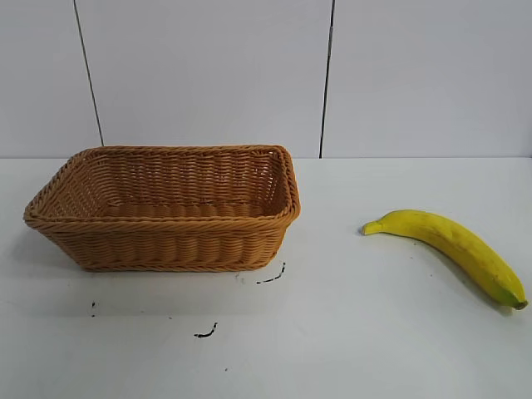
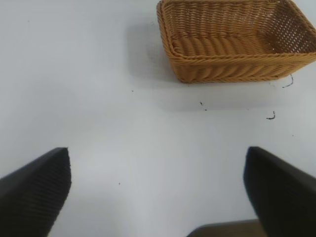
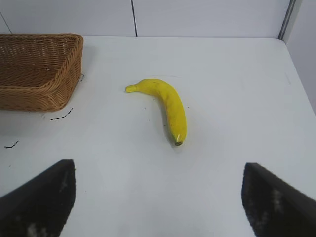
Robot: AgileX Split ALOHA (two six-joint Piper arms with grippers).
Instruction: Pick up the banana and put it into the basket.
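Observation:
The yellow banana (image 1: 455, 246) lies flat on the white table at the right, stem toward the basket, dark tip toward the front right. It also shows in the right wrist view (image 3: 167, 104). The tan wicker basket (image 1: 166, 218) stands empty at the left; it shows in the left wrist view (image 2: 232, 69) and partly in the right wrist view (image 3: 39, 89). My right gripper (image 3: 159, 197) is open and empty, some way short of the banana's dark tip. My left gripper (image 2: 158, 192) is open and empty over bare table, away from the basket. Neither gripper shows in the exterior view.
Small black marks (image 1: 271, 277) lie on the white table (image 1: 349, 332) in front of the basket. A white panelled wall (image 1: 208, 75) stands behind the table. The table's side edge (image 3: 296, 64) shows in the right wrist view.

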